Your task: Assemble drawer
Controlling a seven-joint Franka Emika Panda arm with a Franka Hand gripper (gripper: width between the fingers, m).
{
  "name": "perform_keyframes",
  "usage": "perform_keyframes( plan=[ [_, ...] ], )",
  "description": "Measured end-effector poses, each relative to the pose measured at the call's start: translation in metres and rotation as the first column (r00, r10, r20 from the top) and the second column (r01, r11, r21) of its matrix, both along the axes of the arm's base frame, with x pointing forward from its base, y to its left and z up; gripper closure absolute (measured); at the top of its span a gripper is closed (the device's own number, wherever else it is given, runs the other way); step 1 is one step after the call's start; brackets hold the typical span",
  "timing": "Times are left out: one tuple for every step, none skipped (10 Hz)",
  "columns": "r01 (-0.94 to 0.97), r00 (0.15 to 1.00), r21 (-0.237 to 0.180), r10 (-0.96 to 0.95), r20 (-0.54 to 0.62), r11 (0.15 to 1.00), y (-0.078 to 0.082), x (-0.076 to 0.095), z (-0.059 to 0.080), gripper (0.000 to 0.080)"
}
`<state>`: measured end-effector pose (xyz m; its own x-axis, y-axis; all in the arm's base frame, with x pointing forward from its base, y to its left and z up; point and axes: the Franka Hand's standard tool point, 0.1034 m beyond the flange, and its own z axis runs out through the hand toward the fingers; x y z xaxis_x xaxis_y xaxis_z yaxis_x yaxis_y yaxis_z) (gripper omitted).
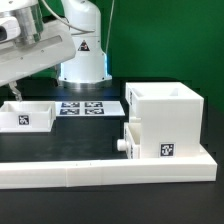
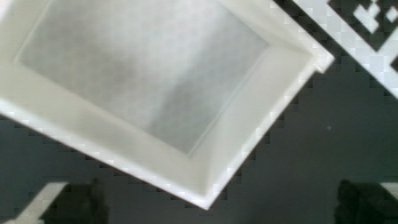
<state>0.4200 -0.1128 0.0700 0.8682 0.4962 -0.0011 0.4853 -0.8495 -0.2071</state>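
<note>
At the exterior view's left the arm reaches down over the black table; its gripper hangs just above the far edge of the loose tray, and from this view I cannot tell whether it touches the rim. In the wrist view the two dark fingertips stand wide apart, with nothing clamped; the gripper is spread open, and a corner of the loose tray points in between the fingers. This tray is an open white box with its mouth upward and a square tag on its front wall; it lies well apart from the rest of the drawer.

Behind it, toward the middle, stands the white robot base. In front of the base the marker board lies flat on the table, between the loose tray and the housing.

To the right comes the second tray; its knob faces the exterior view's left; it juts out low from the side of the housing; how deep it sits I cannot tell. The housing is tall, open at the top, upright, with a tag low on its front.

Along the front runs the border wall; the housing stands just behind it at the right end.
</note>
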Motion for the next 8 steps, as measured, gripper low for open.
perform_keyframes(
  plan=[
    [0.062,0.998,-0.007,-0.062,-0.012,0.998,0.000,0.000,0.000,0.0150],
    [0.148,0.988,-0.018,-0.149,-0.028,0.989,0.001,-0.001,-0.001,0.0150],
    [0.321,0.945,-0.050,-0.323,-0.052,0.946,0.004,-0.001,-0.007,0.0150],
    [0.415,0.906,-0.073,-0.420,-0.055,0.907,0.006,-0.003,-0.016,0.0150],
    [0.493,0.863,-0.094,-0.500,-0.068,0.865,0.007,-0.010,-0.026,0.0150],
    [0.573,0.808,-0.118,-0.583,-0.083,0.811,0.010,-0.013,-0.029,0.0150],
    [0.642,0.751,-0.141,-0.655,-0.084,0.754,0.015,-0.012,-0.033,0.0150],
    [0.672,0.723,-0.153,-0.687,-0.078,0.725,0.021,-0.014,-0.041,0.0150]
  ],
)
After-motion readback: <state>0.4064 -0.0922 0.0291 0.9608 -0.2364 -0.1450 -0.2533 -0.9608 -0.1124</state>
